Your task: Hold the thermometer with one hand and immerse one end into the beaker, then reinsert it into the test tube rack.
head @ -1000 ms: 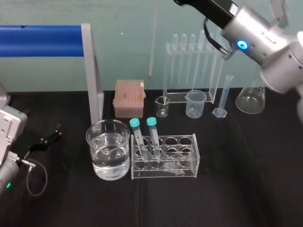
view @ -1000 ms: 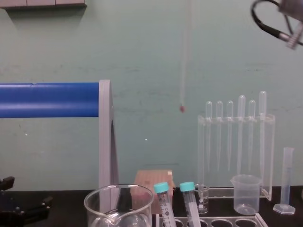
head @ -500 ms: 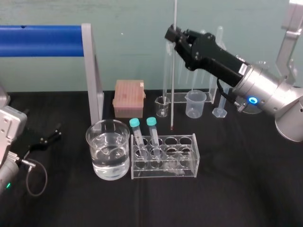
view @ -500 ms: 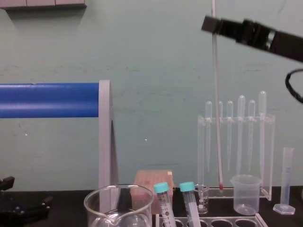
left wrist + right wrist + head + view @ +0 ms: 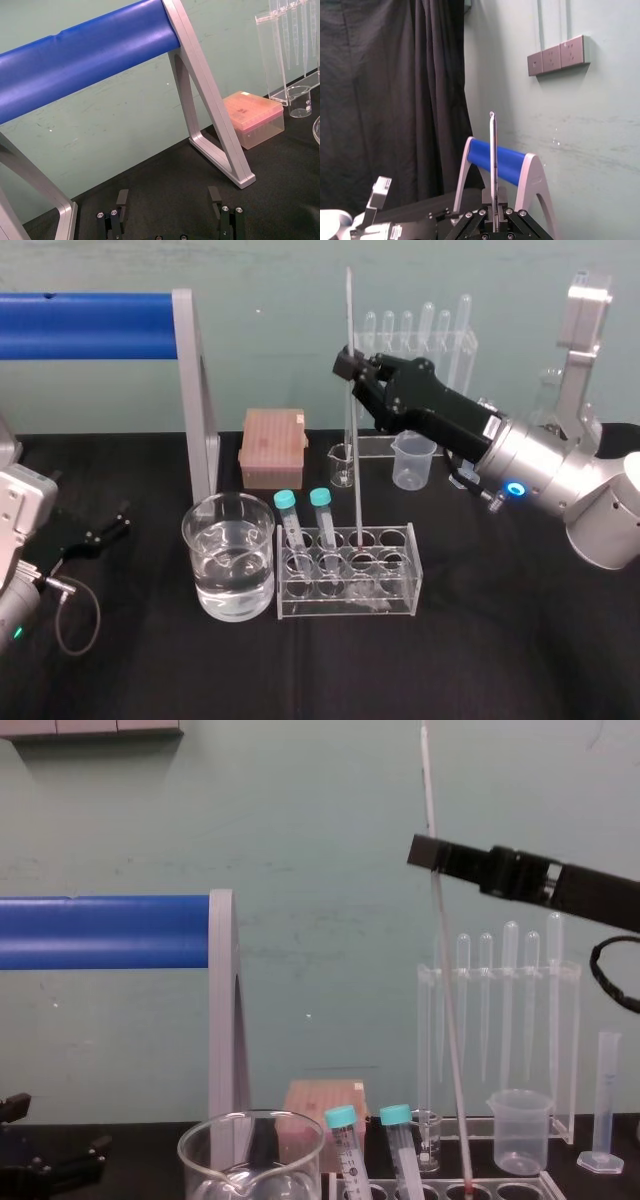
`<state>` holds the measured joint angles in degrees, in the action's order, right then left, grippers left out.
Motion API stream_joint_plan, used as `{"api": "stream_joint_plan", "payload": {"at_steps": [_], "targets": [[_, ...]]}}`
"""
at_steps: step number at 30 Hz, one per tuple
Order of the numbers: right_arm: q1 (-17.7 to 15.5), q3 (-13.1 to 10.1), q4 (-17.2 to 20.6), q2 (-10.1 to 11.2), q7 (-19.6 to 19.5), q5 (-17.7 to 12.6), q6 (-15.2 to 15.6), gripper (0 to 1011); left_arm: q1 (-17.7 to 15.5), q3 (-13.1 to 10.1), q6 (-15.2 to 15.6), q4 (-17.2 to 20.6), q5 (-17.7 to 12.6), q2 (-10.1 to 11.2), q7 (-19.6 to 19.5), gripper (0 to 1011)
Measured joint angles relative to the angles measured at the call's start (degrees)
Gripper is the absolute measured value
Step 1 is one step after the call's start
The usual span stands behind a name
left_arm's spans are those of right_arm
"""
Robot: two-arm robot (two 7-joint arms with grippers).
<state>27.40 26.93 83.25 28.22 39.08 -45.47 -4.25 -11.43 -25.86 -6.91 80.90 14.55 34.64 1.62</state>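
Here, jaws of the right hand [image 5: 350, 373] clamp the near-upright thermometer [image 5: 354, 470], tip down at the test tube rack [image 5: 400, 606]

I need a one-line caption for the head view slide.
Right gripper holds the thermometer, its tip at a test tube rack hole, beside the beaker.

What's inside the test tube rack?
Two teal-capped tubes in its left holes; the thermometer, held by the right gripper, has its red tip at the next hole's mouth, depth hidden. The left gripper rests far left.
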Motion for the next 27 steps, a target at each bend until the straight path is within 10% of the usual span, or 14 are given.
{"api": "stream_joint_plan", "payload": {"at_steps": [27], "targets": [[1.5,3.9,-6.5,-1.8,2.3,6.2,0.7,53,0.0,0.0,0.0,0.0,0.0,0.0,0.0,1008]]}}
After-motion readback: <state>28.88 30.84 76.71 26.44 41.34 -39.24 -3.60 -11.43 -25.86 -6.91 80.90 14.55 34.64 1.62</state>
